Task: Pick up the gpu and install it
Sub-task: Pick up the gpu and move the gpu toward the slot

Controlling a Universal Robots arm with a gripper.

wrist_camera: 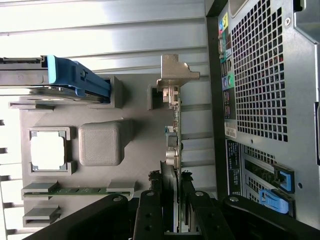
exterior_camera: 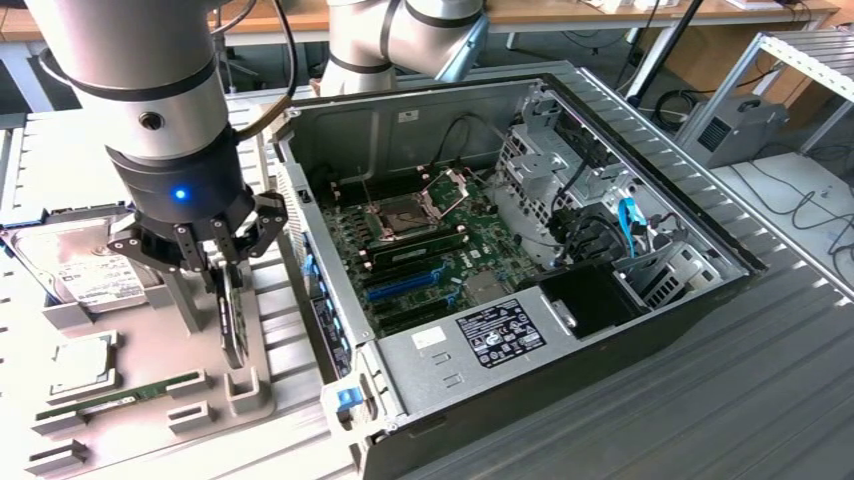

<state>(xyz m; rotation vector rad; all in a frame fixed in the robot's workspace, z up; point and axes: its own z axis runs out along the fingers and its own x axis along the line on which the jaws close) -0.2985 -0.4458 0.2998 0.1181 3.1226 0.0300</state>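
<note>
Step in hand: the pick-up; as I judge it, the grasp is made and the card is already lifted
My gripper (exterior_camera: pixel 218 262): jaws mostly closed, one finger on each face of the gpu (wrist_camera: pixel 175 145), and they look clamped on it
The gpu: a flat dark expansion card with a green board edge, black cooler and round fan, standing on edge directly below my wrist, its lower edge hanging in the air above the grey plastic holder tray (exterior_camera: pixel 256 398)
Silver metal end bracket (wrist_camera: pixel 176 74): at the end of the card away from my fingers, free in the air, clear of the tray's posts
Open black computer case (exterior_camera: pixel 694 262): just beside me, on the exterior view's right, lying on its side with the green motherboard (exterior_camera: pixel 454 235) exposed
Blue expansion slot (exterior_camera: pixel 400 287): on that board, near the case wall closest to me, nothing in it
Progress: early; the card is not yet installed
Next move calls for: in my judgement, carrying the lifted card over to the open case and its slot
Risk: a grip on so thin a card could let it pivot between my fingers
</note>
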